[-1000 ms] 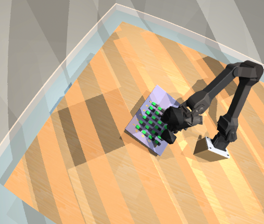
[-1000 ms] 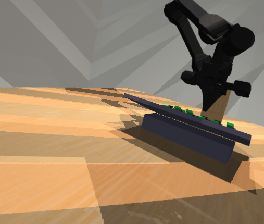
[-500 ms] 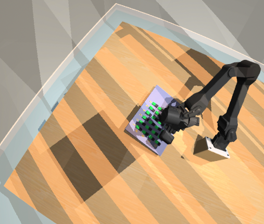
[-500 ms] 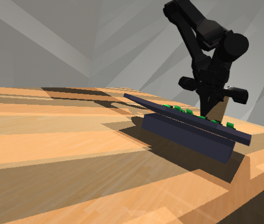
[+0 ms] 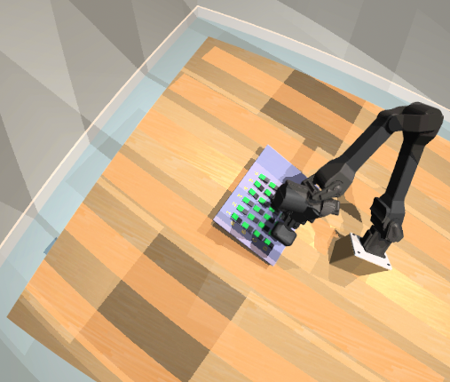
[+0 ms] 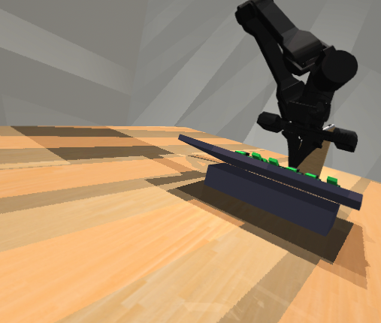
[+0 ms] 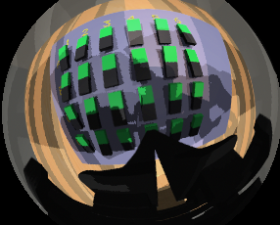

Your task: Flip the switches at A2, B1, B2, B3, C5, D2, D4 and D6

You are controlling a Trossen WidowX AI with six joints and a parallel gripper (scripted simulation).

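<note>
The tilted blue-violet panel [image 5: 270, 155] [image 6: 350, 200] [image 7: 220, 44] carries four rows of green-and-black rocker switches. The gripper [image 6: 293, 167] [image 7: 154, 132] is shut and empty, its tips low over the near row, at switch D4 [image 7: 151, 127], which they partly cover. In the wrist view A2 [image 7: 82, 48], B1 [image 7: 66, 87], B2 [image 7: 84, 78], B3 [image 7: 110, 70], C5 [image 7: 175, 98], D2 [image 7: 103, 142] and D6 [image 7: 196, 124] show. Which end of each stands raised is hard to tell. Contact at D4 cannot be made out. In the top view the gripper hides part of the panel.
The panel rests on a dark block [image 6: 267, 199] on the wooden table [image 5: 147, 284]. The arm's base [image 5: 351, 258] stands beyond the panel's near edge. Neighbouring switches D3 [image 7: 125, 139], D5 [image 7: 176, 127] and C4 [image 7: 147, 104] surround the tips closely.
</note>
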